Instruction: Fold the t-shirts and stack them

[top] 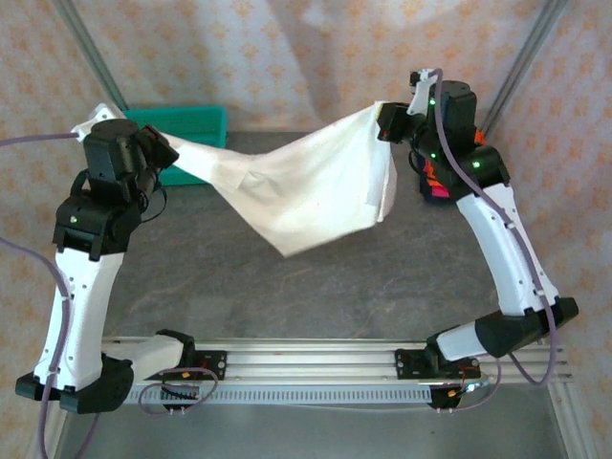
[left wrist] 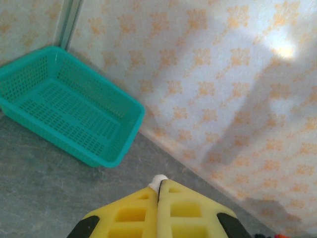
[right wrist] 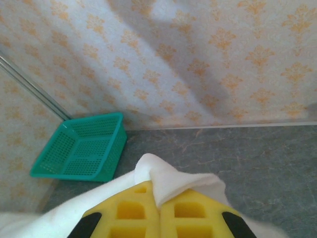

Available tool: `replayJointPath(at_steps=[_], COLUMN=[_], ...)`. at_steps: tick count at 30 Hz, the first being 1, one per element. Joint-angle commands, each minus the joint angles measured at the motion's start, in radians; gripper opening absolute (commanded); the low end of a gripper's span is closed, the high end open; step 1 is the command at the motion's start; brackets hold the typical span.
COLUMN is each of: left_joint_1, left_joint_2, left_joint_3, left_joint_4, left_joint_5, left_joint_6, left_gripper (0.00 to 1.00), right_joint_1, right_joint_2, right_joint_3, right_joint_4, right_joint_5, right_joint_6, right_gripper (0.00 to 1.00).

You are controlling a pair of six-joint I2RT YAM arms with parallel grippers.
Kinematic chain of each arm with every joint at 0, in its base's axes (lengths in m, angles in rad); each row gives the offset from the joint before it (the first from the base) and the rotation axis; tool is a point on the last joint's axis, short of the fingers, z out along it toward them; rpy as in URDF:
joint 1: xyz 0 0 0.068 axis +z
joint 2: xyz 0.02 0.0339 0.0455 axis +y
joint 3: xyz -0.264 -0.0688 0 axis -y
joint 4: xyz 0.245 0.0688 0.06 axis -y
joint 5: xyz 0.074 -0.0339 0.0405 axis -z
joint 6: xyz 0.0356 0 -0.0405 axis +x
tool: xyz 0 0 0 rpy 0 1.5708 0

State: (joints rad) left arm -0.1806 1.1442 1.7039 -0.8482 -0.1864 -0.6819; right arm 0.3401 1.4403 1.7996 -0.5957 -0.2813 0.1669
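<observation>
A white t-shirt (top: 306, 186) hangs stretched in the air between my two grippers, sagging to a low corner over the middle of the table. My left gripper (top: 170, 153) is shut on its left end; in the left wrist view a small tuft of white cloth (left wrist: 159, 179) pokes out between the closed yellow fingers (left wrist: 133, 213) of that gripper (left wrist: 159, 186). The right gripper (top: 387, 122) is shut on the right end, held at about the same height. In the right wrist view a fold of the shirt (right wrist: 173, 181) drapes over the closed right gripper (right wrist: 159, 201). Folded orange, pink and dark shirts (top: 435, 182) lie stacked behind the right arm.
A teal mesh basket (top: 196, 120) stands at the back left against the patterned wall, empty in the left wrist view (left wrist: 74, 114) and seen in the right wrist view (right wrist: 81, 148). Grey tabletop (top: 316, 296) lies under the hanging shirt. Metal frame posts stand at both back corners.
</observation>
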Motion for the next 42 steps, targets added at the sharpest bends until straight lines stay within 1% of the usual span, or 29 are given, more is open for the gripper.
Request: replayJointPath(at_steps=[1,2,3,5,6,7,8,9,10,13,16,18,19,22,26,29,32,35,36,39,42], left_joint_1=[0.009,0.009,0.01,0.002,-0.004,-0.011,-0.021,-0.028,-0.036,-0.055,-0.058,-0.059,-0.059,-0.058,-0.055,-0.051,-0.049,-0.048,-0.046,-0.043,-0.042], left_joint_2=[0.031,0.035,0.037,0.041,0.042,0.043,0.041,0.038,0.034,0.026,0.035,0.047,0.051,0.061,0.076,0.087,0.094,0.098,0.101,0.099,0.097], left_joint_3=[-0.064,-0.086,-0.118,-0.184,-0.217,-0.246,-0.281,-0.309,-0.341,-0.405,-0.43,-0.434,-0.438,-0.454,-0.467,-0.469,-0.467,-0.467,-0.467,-0.471,-0.472], left_joint_4=[-0.009,-0.003,0.008,0.037,0.045,0.052,0.063,0.071,0.081,0.108,0.116,0.112,0.112,0.124,0.121,0.119,0.121,0.123,0.122,0.121,0.117], left_joint_5=[0.053,0.071,0.086,0.12,0.129,0.135,0.142,0.146,0.145,0.138,0.12,0.103,0.097,0.084,0.07,0.067,0.065,0.058,0.057,0.051,0.055], left_joint_6=[-0.005,-0.015,-0.027,-0.051,-0.065,-0.079,-0.093,-0.106,-0.12,-0.148,-0.155,-0.151,-0.151,-0.153,-0.149,-0.145,-0.142,-0.14,-0.14,-0.14,-0.14], left_gripper=[0.0,0.0,0.0,0.0,0.0,0.0,0.0,0.0,0.0,0.0,0.0,0.0,0.0,0.0,0.0,0.0,0.0,0.0,0.0,0.0,0.0], right_joint_1=[-0.033,-0.043,-0.052,-0.07,-0.075,-0.074,-0.073,-0.071,-0.064,-0.022,0.066,0.129,0.172,0.322,0.538,0.686,0.795,0.866,0.888,0.947,0.962], right_joint_2=[0.14,0.191,0.241,0.338,0.386,0.418,0.442,0.44,0.417,0.265,0.076,-0.022,-0.071,-0.179,-0.242,-0.229,-0.162,-0.05,-0.014,0.099,0.176], right_joint_3=[0.041,0.059,0.072,0.106,0.141,0.174,0.2,0.196,0.156,-0.075,-0.355,-0.513,-0.584,-0.776,-0.929,-0.994,-1.022,-1.001,-0.988,-0.954,-0.938], right_joint_4=[-0.022,-0.031,-0.025,-0.035,-0.069,-0.112,-0.158,-0.178,-0.171,-0.059,0.091,0.164,0.197,0.281,0.355,0.404,0.43,0.429,0.426,0.426,0.432], right_joint_5=[0.006,0.004,0.004,0.037,0.055,0.063,0.064,0.061,0.069,0.108,0.102,0.084,0.085,0.14,0.223,0.264,0.27,0.266,0.271,0.297,0.309], right_joint_6=[-0.007,-0.003,-0.002,0.0,-0.014,-0.03,-0.042,-0.048,-0.05,-0.071,-0.114,-0.115,-0.117,-0.102,-0.068,-0.048,-0.025,0.001,-0.003,-0.011,0.005], right_gripper=[0.0,0.0,0.12,0.5,0.65,0.74,0.81,0.85,0.87,0.88,0.88,0.88,0.88,0.88,0.89,0.89,0.86,0.77,0.75,0.75,0.73])
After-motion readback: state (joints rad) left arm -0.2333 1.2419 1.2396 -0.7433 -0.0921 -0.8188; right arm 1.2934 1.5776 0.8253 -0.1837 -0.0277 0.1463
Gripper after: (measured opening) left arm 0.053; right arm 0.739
